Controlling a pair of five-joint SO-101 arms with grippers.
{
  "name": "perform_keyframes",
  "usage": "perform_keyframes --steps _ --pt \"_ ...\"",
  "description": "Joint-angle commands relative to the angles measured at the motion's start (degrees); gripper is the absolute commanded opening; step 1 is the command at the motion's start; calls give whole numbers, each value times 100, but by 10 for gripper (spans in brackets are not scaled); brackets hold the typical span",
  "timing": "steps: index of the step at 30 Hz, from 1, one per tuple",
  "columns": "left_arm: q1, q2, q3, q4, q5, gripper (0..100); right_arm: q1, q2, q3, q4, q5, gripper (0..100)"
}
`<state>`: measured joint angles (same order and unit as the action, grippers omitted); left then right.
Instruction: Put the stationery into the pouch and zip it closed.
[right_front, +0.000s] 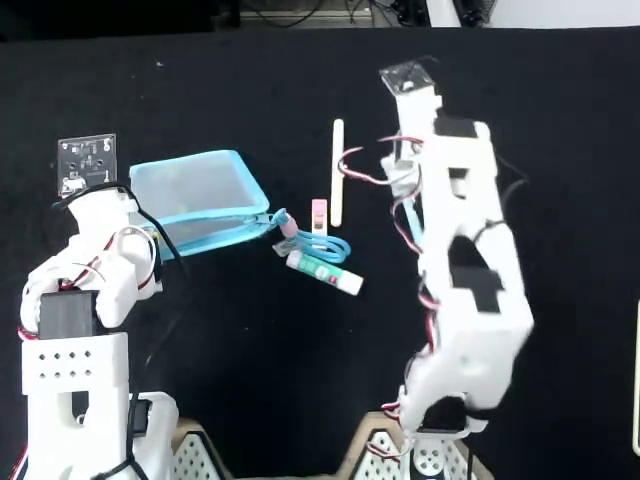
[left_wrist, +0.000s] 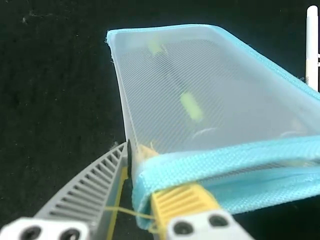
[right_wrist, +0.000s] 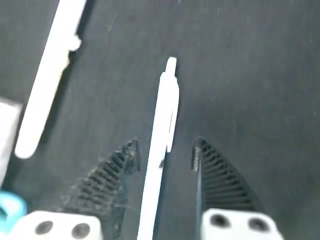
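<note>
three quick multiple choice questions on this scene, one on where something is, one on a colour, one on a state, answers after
1. Where does the white pen lie in the right wrist view?
A. far from both arms
B. between the fingers of the right gripper
C. standing upright

2. What colour is the edging of the pouch?
A. red
B. light blue
C. black

3. How is the left gripper?
A. shut on the pouch's corner
B. wide open
C. shut on nothing

Answers:
1 B, the pen runs through the gap of the open right gripper, with space on each side.
2 B, a light blue band runs along the pouch's rim.
3 A, the left wrist view shows the fingers clamped on the corner.
</note>
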<state>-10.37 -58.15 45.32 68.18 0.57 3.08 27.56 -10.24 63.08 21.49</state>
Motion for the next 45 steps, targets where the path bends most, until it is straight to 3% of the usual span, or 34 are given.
perform_keyframes --steps 1,13,17,20,26,37,45 --pt "57 -62 -92 9 53 30 -97 673 -1367 44 -62 159" --pt "57 -62 -84 0 53 30 -141 3407 -5305 1635 -62 152" --pt "57 -62 -92 0 62 30 -141 4066 -6589 2321 -53 9" --pt "48 -62 -92 0 62 30 -141 4488 -7275 2769 -53 51" --pt "48 -62 -101 0 62 30 -62 4585 -8611 3701 97 10" --pt "48 -62 -101 0 62 30 220 1780 -7363 3833 -905 10" --pt "48 -62 -101 0 62 30 123 -1411 -4576 3815 -1310 10"
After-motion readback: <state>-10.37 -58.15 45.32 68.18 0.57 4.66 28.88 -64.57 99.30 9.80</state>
